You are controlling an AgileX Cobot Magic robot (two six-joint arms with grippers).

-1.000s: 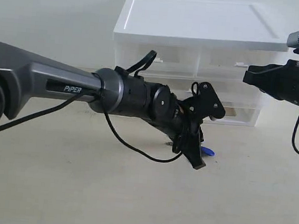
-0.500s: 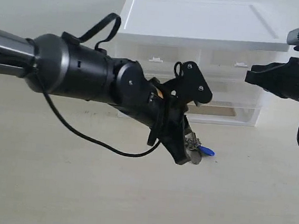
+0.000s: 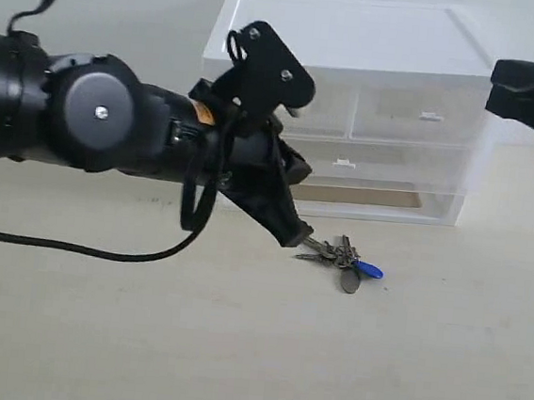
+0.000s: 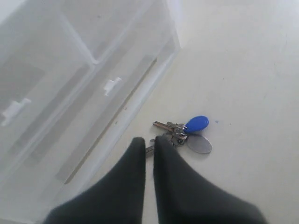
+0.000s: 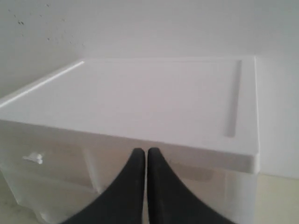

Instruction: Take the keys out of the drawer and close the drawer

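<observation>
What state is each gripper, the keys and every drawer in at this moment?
keys: lying loose on the table in front of the unit, out of the drawer, unheld.
drawer: looks pushed in, flush with the unit's front.
upper drawers: closed.
left gripper: shut, empty, tips well above the table, away from the keys.
right gripper: shut, empty.

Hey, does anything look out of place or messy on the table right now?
Only the keys: they lie loose on the table in front of the white drawer unit. The wide drawer looks shut; nothing spilled or broken.
</observation>
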